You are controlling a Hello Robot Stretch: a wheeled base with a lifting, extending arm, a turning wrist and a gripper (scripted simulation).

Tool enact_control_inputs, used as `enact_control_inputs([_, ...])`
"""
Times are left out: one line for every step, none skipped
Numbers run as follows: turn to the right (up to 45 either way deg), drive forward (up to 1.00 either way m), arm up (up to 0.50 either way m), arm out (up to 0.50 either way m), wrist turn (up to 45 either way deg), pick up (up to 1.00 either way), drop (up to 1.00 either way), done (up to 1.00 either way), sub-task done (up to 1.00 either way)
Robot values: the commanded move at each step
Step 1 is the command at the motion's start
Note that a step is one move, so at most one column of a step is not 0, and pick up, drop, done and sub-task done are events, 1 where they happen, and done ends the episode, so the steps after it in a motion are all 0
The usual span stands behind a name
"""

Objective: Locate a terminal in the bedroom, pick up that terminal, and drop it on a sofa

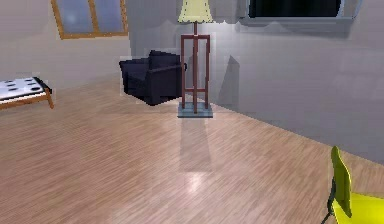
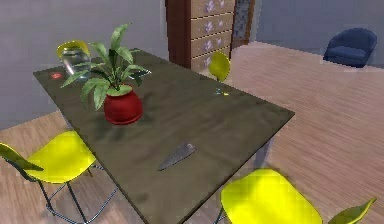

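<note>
1. Arm side view, lower right: the near yellow chair (image 2: 270,195) is cut off by the bottom edge. A second yellow chair (image 2: 55,160) stands at lower left. Both are drawn up to the dark table (image 2: 225,125), evidently as dining seats.
2. Centre of frame: a slim dark object (image 2: 177,155) lies flat on the table. It is too small to identify.
3. Upper left: a potted plant (image 2: 115,90) stands upright, probably as a centrepiece. Its leaves partly hide small items (image 2: 60,72) at the table's far corner.
4. Top centre: a chest of drawers (image 2: 205,25) is cut by the top edge. A blue armchair (image 2: 352,45) sits at upper right.
5. Forward view, top centre: a floor lamp (image 1: 195,60) stands by the wall, with a dark armchair (image 1: 152,75) touching or just beside it, likely a reading corner.
6. Left edge: a bed (image 1: 22,92) is mostly cut off.
7. Terminal: location cannot be told. Gripper: state cannot be told.
</note>
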Motion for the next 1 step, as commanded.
enact_control_inputs([0.0, 0.00, 0.50, 0.00, 0.0, 0.00, 0.00, 0.00, 0.00])
